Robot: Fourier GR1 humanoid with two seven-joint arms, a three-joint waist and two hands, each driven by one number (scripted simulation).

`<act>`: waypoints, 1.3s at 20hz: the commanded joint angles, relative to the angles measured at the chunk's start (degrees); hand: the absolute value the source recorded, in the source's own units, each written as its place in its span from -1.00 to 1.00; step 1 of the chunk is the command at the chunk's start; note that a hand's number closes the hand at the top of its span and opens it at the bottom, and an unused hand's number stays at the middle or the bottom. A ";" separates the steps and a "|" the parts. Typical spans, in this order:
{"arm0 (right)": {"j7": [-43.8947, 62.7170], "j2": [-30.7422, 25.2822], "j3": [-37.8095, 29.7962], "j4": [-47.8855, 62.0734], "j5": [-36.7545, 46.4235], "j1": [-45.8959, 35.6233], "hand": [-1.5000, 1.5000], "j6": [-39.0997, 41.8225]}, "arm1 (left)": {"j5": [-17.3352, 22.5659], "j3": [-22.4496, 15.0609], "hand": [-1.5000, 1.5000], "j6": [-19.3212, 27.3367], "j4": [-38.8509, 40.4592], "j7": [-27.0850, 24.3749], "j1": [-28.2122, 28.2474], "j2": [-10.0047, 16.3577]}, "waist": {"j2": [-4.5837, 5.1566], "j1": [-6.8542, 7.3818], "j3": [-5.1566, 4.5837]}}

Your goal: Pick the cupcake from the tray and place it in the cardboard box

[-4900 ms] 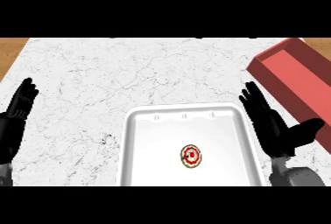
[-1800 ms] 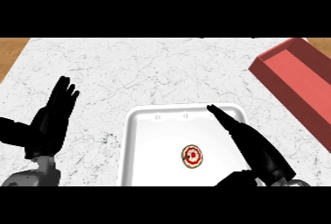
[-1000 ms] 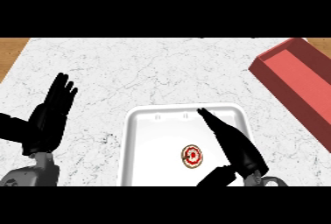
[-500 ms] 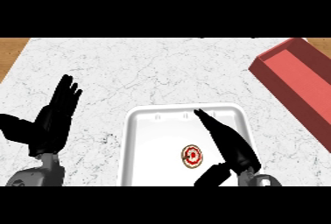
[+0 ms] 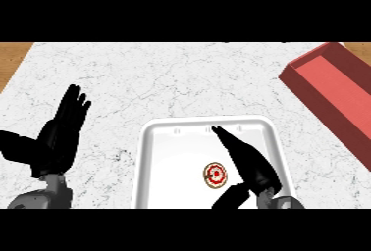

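Observation:
A small round cupcake (image 5: 214, 175) with a red and white top sits in the white tray (image 5: 163, 162), near the tray's middle. My right hand (image 5: 250, 164) hangs over the tray just to the right of the cupcake, fingers straight and pointing away from me, thumb low near the tray's front edge. It is open and apart from the cupcake. The red box (image 5: 339, 95) stands at the right edge of the counter, seen as a long open container. My left hand (image 5: 58, 137) rests open at the left, fingers up.
The white marble counter (image 5: 159, 78) stretches behind and to the left of the tray. A strip of wood shows at the far left and top right corners beyond the counter's edge.
My right hand has swung from the tray's right side to over the tray, closing in beside the cupcake. My left hand has shifted inward from the left edge.

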 commanded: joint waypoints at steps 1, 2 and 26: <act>-3.75 -1.18 -0.83 1.85 0.52 2.87 -1.00 -0.36 | 0.06 0.06 0.00 -1.94 -1.19 -1.59 3.72 0.22 | -0.01 0.02 0.00; -1.67 -0.02 2.53 -1.33 2.34 5.01 -1.00 -0.57 | -1.19 -0.31 0.00 0.67 -1.98 1.25 0.79 -0.57 | -0.02 -0.08 0.00; -16.16 -8.47 9.01 -1.03 16.61 2.51 1.00 -3.78 | -0.86 0.98 0.00 -1.10 -0.14 -0.70 0.79 -0.68 | -0.27 0.16 0.02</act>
